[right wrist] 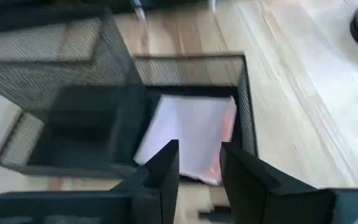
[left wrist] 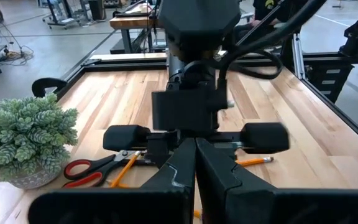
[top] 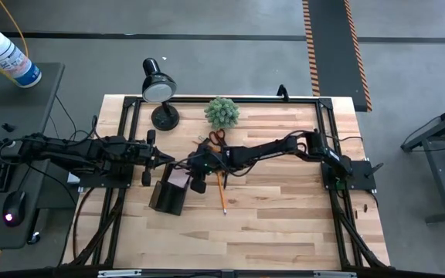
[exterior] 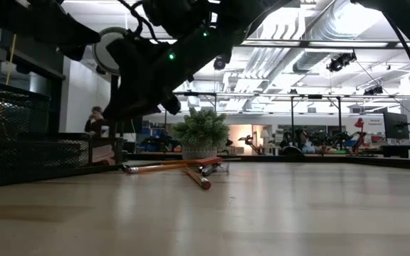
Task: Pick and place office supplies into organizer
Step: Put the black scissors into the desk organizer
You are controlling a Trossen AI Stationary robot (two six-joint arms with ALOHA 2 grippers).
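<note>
Right gripper (right wrist: 194,163) — fingers parted, empty — is hovering directly above the black mesh organizer (right wrist: 73,74), where the pale pink sticky-note pad (right wrist: 191,134) is lying, near the bench's left edge.

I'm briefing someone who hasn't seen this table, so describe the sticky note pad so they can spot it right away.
Find the black mesh organizer left of the table's centre, under the right gripper. The pale pink sticky-note pad lies flat in its open compartment, the only light, paper thing among dark mesh walls.
</note>
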